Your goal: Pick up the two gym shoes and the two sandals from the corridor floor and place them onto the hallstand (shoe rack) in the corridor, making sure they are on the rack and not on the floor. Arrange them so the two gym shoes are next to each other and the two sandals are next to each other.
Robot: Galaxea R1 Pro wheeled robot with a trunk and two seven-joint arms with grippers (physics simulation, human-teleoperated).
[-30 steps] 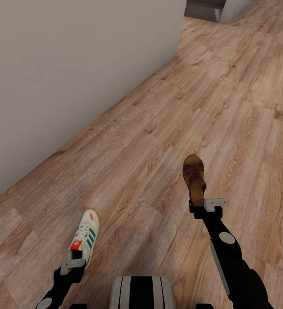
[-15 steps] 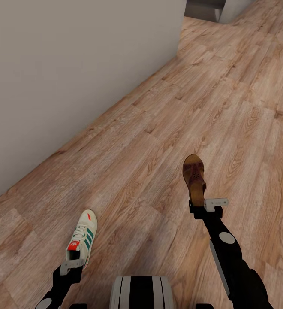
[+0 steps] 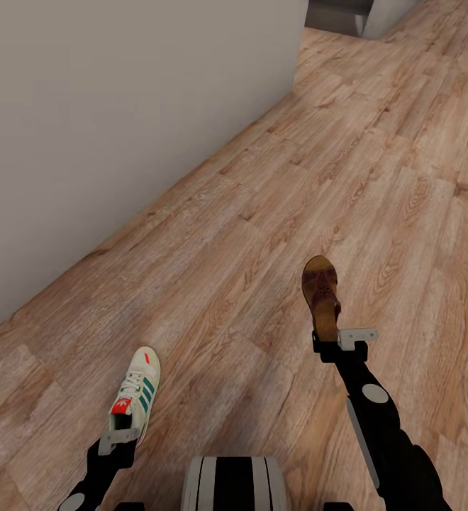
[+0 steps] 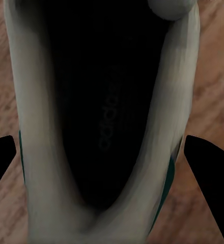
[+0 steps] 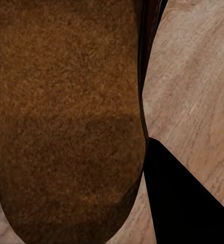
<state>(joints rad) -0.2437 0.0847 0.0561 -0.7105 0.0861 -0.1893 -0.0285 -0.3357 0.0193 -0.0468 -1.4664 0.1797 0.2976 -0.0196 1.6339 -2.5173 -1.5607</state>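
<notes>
- Head view: our left hand [image 3: 118, 441] grips the heel of a gym shoe [image 3: 136, 392], and our right hand [image 3: 327, 342] grips the back of a sandal [image 3: 320, 294]. Both point forward above the corridor floor [image 3: 376, 163]; a grey wall [image 3: 113, 113] runs along our left.
- Left wrist view: the gym shoe [image 4: 104, 127] lies between our dark fingers [image 4: 206, 168], its open collar facing the lens; the fingers sit close against its heel.
- Right wrist view: the sandal [image 5: 66, 122] has its suede footbed toward the lens, with one dark finger [image 5: 180, 193] beside it.
- Risk, as we judge it: each shoe hangs from its heel alone, so a sharp turn could swing it loose, or brush the gym shoe against the wall.
</notes>
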